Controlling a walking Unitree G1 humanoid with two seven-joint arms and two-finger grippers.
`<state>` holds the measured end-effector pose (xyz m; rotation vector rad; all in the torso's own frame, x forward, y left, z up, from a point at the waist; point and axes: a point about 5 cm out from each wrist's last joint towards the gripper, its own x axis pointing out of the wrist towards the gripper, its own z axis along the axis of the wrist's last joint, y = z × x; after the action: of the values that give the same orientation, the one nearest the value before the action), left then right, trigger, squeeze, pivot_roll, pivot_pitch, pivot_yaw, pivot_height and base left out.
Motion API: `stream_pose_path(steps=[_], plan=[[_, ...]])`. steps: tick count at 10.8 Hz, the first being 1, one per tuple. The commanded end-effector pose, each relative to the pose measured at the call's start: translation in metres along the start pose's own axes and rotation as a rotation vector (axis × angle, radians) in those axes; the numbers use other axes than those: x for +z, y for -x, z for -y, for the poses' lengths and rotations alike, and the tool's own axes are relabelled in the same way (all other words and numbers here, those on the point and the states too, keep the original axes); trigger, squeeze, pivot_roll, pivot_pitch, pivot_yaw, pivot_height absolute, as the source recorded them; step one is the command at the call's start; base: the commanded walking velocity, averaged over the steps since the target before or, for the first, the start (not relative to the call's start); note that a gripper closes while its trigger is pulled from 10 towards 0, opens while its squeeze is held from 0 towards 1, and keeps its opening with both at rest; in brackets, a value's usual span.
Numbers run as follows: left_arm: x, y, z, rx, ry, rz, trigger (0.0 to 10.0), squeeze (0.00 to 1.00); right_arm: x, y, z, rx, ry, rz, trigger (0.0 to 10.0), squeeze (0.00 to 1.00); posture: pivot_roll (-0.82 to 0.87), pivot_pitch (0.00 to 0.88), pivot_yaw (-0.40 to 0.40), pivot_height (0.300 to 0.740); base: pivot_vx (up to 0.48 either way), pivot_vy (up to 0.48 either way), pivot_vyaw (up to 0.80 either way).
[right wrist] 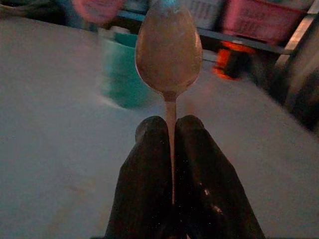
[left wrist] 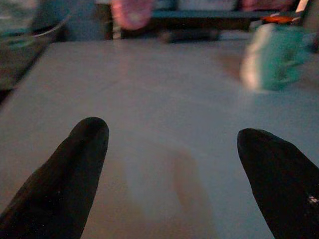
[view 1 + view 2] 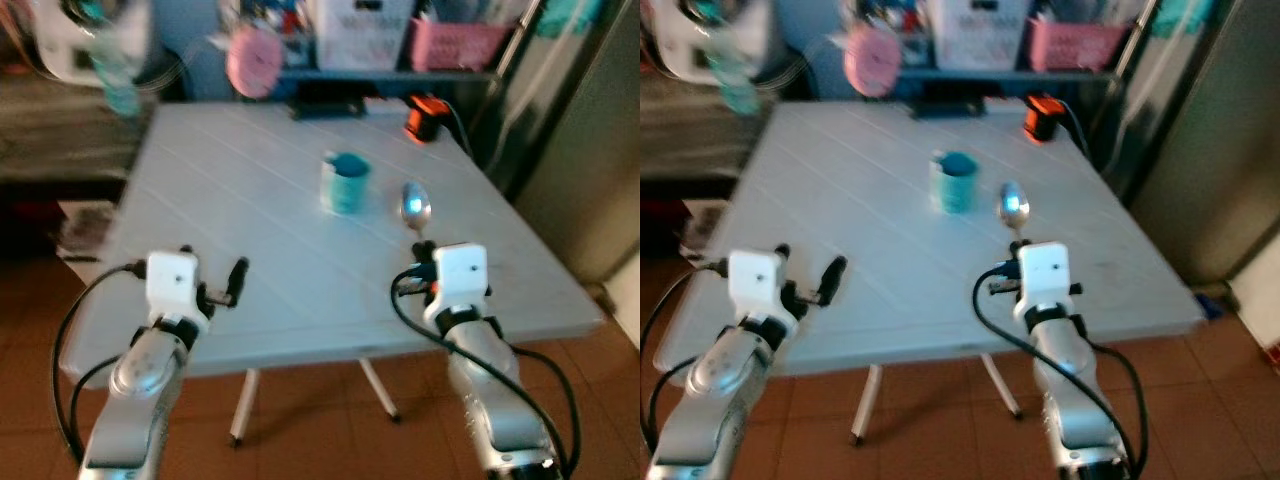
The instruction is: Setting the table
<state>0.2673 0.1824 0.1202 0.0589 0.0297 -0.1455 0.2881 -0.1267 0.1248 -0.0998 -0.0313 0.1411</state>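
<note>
A white table [image 3: 250, 230] stands before me with a teal mug [image 3: 346, 182] near its middle. My right gripper [image 1: 171, 130] is shut on the handle of a metal spoon [image 1: 169, 50], whose bowl [image 3: 415, 207] points forward just right of the mug. Over the table's near left part my left gripper [image 2: 174, 144] hovers open, its two black fingers [image 2: 82, 149] wide apart with nothing between them; the mug [image 2: 274, 57] lies ahead and to its right.
An orange and black device [image 3: 426, 117] with a cable sits at the table's far right. Behind the table a shelf holds a pink basket [image 3: 457, 42], a white crate [image 3: 362, 32] and a pink round thing [image 3: 254, 60]. Red tiled floor [image 3: 320, 430] lies below.
</note>
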Motion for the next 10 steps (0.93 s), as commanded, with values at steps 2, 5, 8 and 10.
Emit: stream_pose_path(steps=[2, 5, 8, 10], plan=[[-0.001, 0.001, -0.002, 0.013, -0.009, -0.005, 10.0, 0.00, 0.005, -0.003, -0.004, 0.015, 0.004, 0.027, 10.0, 0.00, 0.12, 0.028, -0.037, 0.740, 0.000, 0.427, 0.00], [0.000, 0.002, -0.001, 0.028, -0.017, 0.018, 10.0, 0.00, 0.007, -0.005, -0.007, 0.036, 0.012, 0.045, 10.0, 0.00, 0.13, 0.024, -0.041, 0.740, 0.000, 0.480, 0.00], [-0.003, 0.005, 0.007, 0.029, -0.017, 0.028, 10.0, 0.00, 0.006, -0.005, -0.007, 0.041, 0.016, 0.045, 10.0, 0.00, 0.13, 0.024, -0.043, 0.740, 0.000, 0.480, 0.00], [-0.003, 0.006, 0.010, 0.043, -0.017, 0.044, 10.0, 0.00, 0.006, -0.006, -0.007, 0.043, 0.016, 0.047, 10.0, 0.00, 0.14, 0.021, -0.043, 0.740, 0.000, 0.480, 0.00]])
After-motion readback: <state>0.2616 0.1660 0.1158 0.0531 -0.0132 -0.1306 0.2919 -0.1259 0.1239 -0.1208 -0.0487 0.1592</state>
